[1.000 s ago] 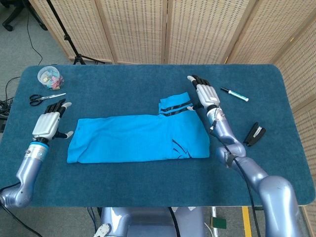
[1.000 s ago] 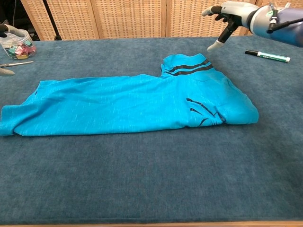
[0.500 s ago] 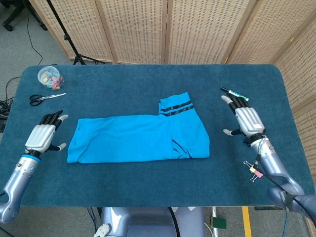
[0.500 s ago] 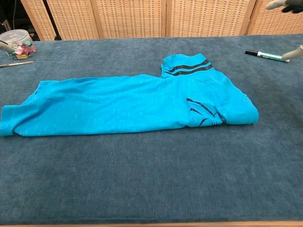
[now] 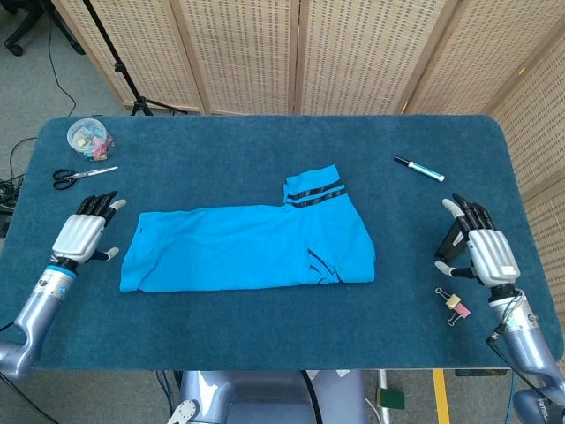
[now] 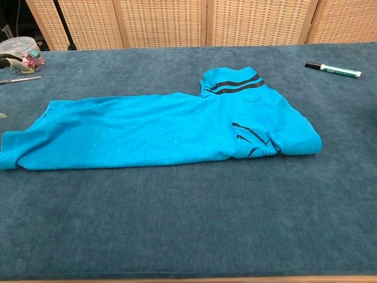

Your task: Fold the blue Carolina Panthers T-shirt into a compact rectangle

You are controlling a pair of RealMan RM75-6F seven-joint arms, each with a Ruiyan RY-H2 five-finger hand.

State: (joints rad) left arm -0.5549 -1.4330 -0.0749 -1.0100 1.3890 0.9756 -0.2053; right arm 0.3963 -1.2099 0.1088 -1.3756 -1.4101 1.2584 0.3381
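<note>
Both hands empty, half-folded shirt lying mid-bench.
The left hand (image 5: 81, 237), fingers released, hovers beside the bright blue T-shirt (image 5: 252, 247), a long band with one striped sleeve protruding. The right hand (image 5: 487, 255) hovers empty, well apart. Folding now risks trapping that sleeve unevenly.

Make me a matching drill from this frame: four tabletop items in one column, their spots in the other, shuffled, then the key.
Items
1. black-handled scissors
2. green-and-white marker with black cap
3. pink and yellow binder clips
4. clear round plastic tub of coloured clips

Places
A. far left corner of the blue carpeted table
B. near right edge, beside the right hand
C. far right area, beyond the blue folded T-shirt
D. left side, between the tub and the left hand

Pairs: 1-D, 2-C, 3-B, 4-A
</note>
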